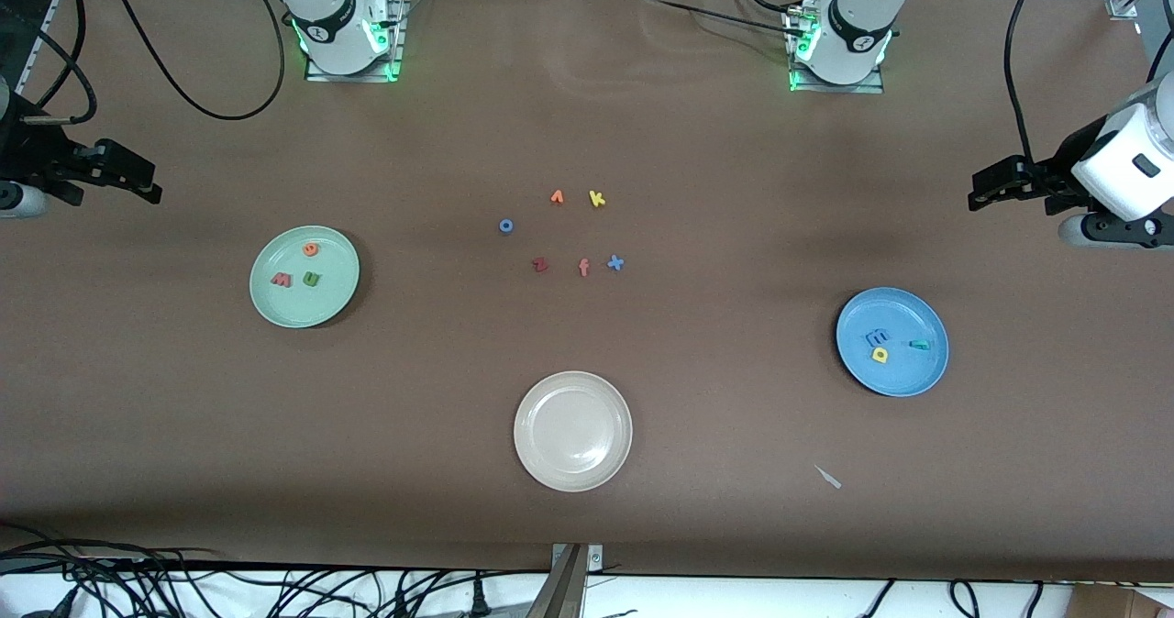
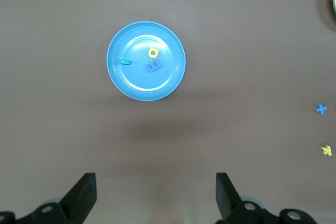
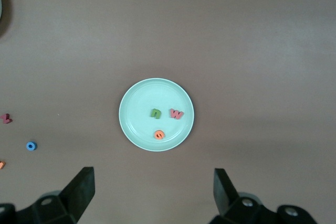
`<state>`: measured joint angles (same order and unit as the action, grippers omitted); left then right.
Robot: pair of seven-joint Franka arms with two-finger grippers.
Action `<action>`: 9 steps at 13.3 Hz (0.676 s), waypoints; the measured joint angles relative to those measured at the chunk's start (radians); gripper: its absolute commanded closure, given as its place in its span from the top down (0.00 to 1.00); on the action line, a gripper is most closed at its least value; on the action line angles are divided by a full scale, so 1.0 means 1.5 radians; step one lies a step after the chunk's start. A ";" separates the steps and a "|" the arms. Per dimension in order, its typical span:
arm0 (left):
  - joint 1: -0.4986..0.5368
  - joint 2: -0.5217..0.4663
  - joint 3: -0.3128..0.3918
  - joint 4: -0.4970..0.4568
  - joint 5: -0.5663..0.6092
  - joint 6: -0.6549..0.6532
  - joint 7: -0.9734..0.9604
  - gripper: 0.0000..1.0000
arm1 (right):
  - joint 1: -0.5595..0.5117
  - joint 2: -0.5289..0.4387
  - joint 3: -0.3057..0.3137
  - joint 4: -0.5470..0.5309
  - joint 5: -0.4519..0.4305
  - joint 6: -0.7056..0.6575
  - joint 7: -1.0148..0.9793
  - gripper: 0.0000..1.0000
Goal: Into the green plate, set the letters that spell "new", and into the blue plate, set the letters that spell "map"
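The green plate [image 1: 303, 308] lies toward the right arm's end of the table and holds the green n [image 1: 312, 279], the orange e [image 1: 311, 249] and the pinkish-red w [image 1: 281, 280]. The blue plate [image 1: 894, 311] lies toward the left arm's end and holds the blue m [image 1: 878, 336], the yellow a [image 1: 880, 355] and the teal p [image 1: 920, 345]. My left gripper [image 1: 976, 198] hangs open and empty over bare table at its end. My right gripper [image 1: 152, 193] hangs open and empty over bare table at its own end. Each wrist view looks down on its plate: blue plate [image 2: 136, 85], green plate [image 3: 142, 98].
A beige-white plate [image 1: 572, 471] sits near the front edge at mid-table. Several loose letters lie in the middle, among them a blue o [image 1: 505, 226], a yellow k [image 1: 597, 198], a dark red z [image 1: 540, 265] and a blue x [image 1: 615, 262]. A small white scrap [image 1: 828, 477] lies nearer the camera than the blue plate.
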<state>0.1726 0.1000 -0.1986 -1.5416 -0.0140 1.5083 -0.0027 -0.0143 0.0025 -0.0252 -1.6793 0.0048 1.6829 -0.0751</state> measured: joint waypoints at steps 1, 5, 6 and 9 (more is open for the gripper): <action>0.000 0.000 0.000 0.000 0.000 0.002 0.000 1.00 | 0.000 0.000 0.000 0.000 0.000 0.000 0.000 1.00; 0.000 0.000 0.000 0.000 0.000 0.017 0.000 1.00 | 0.000 0.000 0.008 0.000 0.000 0.000 0.000 1.00; 0.000 0.000 0.000 0.000 0.000 0.017 0.000 1.00 | 0.001 0.000 0.009 0.000 0.000 0.000 0.000 1.00; 0.000 0.001 0.000 0.000 0.000 0.017 0.000 1.00 | 0.001 0.000 0.009 0.000 0.000 0.000 0.000 1.00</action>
